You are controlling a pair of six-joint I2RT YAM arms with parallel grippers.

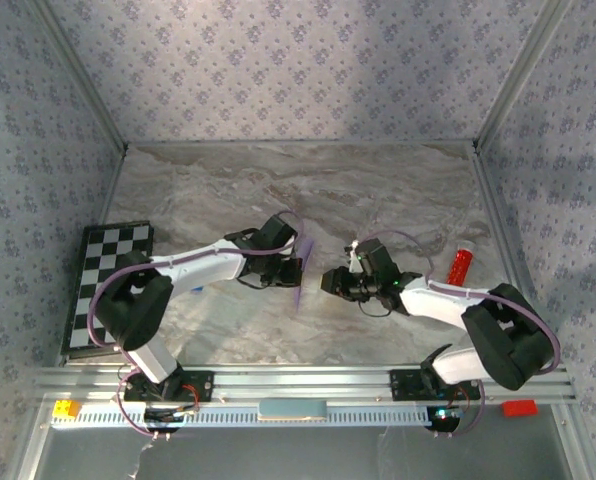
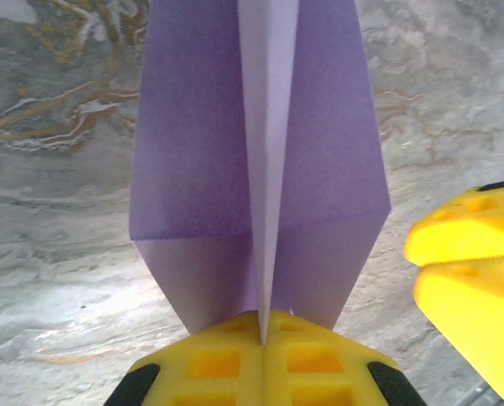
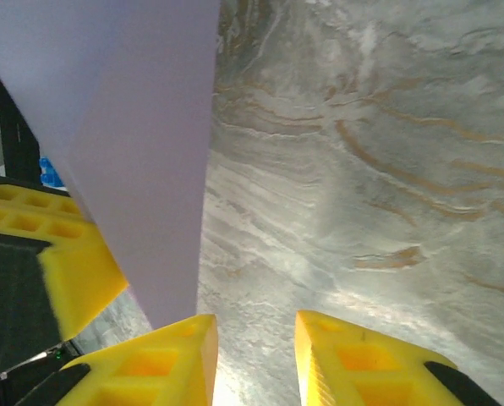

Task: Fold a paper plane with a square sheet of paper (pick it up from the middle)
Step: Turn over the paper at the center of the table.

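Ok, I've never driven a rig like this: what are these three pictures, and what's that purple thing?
Two robot arms are bolted at the near edge of a marble table. The overhead picture looks down from behind them; the other two come from a camera on each wrist, so the yellow blocks at the bottom are that arm's own jaws. The left arm has its jaws shut on the centre fold of a lilac paper plane. The right arm has its jaws open beside it, holding nothing. A chequered board lies at the left, a red cylinder at the right.
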